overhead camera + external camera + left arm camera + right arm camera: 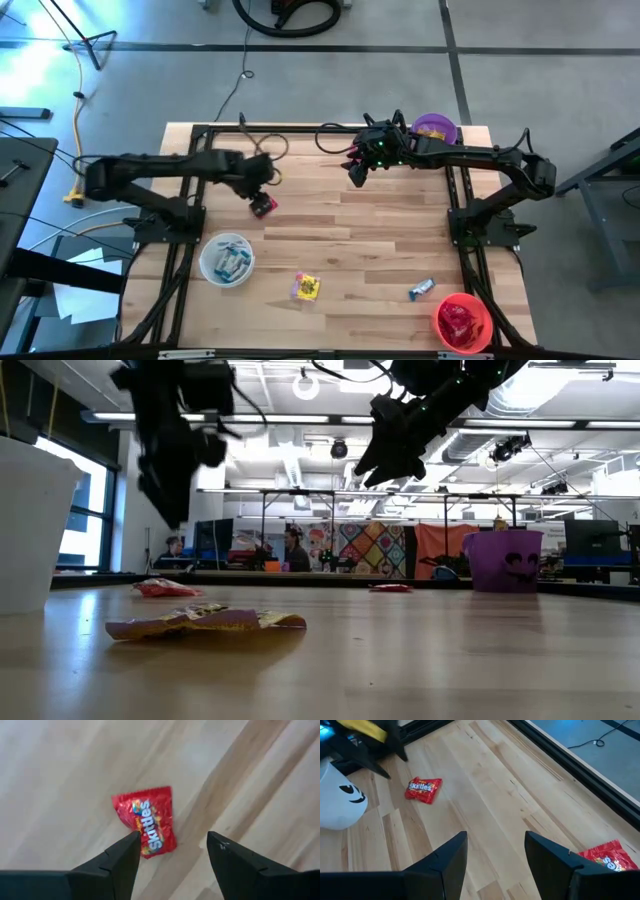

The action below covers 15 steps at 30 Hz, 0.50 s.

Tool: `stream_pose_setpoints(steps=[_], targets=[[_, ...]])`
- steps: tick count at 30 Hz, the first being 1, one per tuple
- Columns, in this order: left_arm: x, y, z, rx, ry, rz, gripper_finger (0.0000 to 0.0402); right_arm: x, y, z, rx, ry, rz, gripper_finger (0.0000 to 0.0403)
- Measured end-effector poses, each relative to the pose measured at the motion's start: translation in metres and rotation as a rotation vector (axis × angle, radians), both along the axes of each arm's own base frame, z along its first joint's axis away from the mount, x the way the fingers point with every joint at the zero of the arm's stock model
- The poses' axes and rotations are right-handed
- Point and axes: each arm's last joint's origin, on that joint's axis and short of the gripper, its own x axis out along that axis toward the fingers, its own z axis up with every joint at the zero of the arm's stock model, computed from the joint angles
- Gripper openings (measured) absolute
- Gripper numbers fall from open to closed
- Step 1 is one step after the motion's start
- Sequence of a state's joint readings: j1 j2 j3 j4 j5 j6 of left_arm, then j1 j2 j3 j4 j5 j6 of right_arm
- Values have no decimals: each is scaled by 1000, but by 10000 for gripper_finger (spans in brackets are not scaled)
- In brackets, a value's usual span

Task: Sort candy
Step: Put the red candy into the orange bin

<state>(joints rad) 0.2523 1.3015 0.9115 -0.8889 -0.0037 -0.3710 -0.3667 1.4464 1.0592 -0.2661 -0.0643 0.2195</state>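
Left tool (170, 851) hangs wide open and empty just above a red candy (148, 822) lying flat on the worktop (380, 230). Light, crinkly, slippery; pinch across its middle. Right tool (495, 847) is open, empty.

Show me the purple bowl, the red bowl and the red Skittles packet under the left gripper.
purple bowl (435, 128): high view, its inside.
red bowl (484, 312): high view, its rim.
red Skittles packet (148, 820): left wrist view, middle of the wrapper.
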Motion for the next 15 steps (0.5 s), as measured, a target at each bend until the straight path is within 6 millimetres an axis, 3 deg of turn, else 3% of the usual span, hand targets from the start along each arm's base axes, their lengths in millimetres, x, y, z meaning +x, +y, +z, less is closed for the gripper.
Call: stream_pose_setpoints(steps=[5,11,15], targets=[[7,6,-38,-13,86,-7,227,0,0,0,6,-2,-4,193],[-12,12,-73,-48,104,98,228,0,0,0,7,-3,-5,193],[-19,15,-85,-86,87,129,227,0,0,0,7,-3,-5,193]])
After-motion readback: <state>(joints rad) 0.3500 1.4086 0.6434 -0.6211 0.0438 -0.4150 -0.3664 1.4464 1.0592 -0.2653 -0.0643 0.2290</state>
